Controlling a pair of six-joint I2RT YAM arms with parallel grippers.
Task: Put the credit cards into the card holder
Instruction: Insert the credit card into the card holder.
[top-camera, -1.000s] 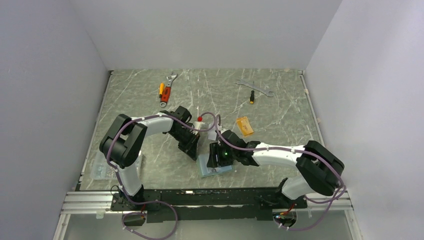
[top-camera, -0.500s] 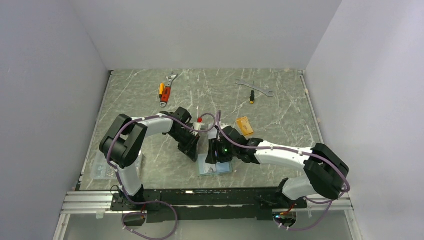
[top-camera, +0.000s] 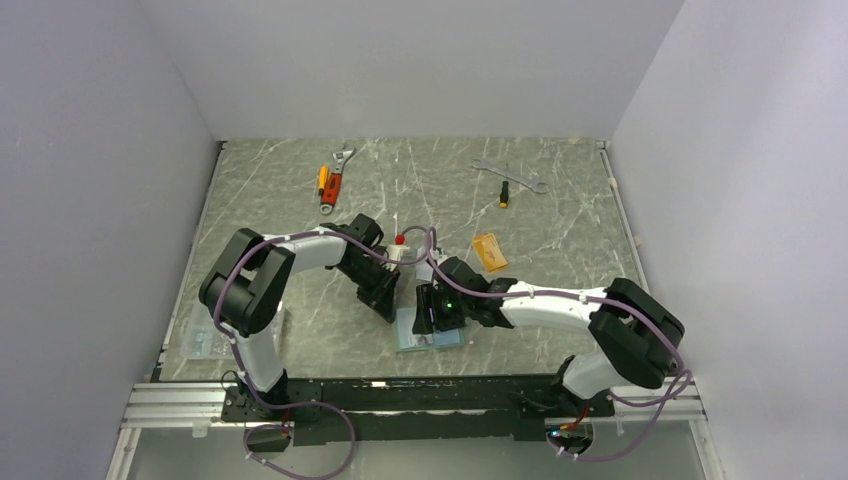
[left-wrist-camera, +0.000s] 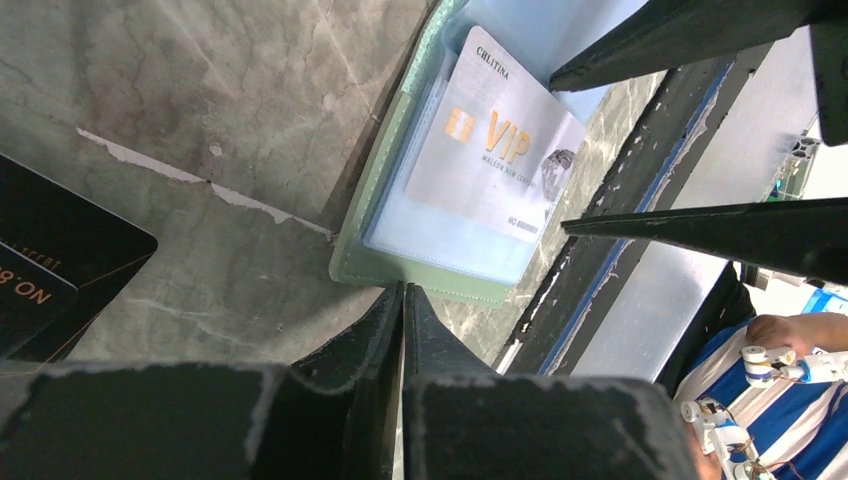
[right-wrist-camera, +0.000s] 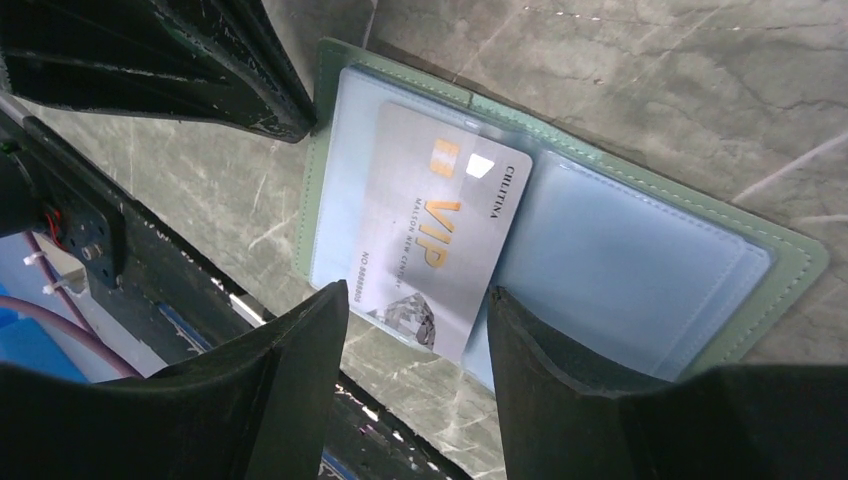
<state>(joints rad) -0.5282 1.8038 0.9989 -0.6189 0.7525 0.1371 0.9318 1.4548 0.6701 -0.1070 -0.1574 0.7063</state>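
Sage-green soft fold-over card holder (right-wrist-camera: 800, 258) lies open flat on the marble desk (right-wrist-camera: 600, 60), near its front edge. A silver-grey VIP card (right-wrist-camera: 440, 240) sits skewed, seemingly part-tucked under a clear pocket. My right gripper (right-wrist-camera: 415, 295) is parted, straddling the card's free corner without pinching. My left gripper (left-wrist-camera: 403, 300) is closed and empty, tips at the holder's rim. The card looks light, stiff and slick: nudge its short edge. The holder looks floppy: pin it.
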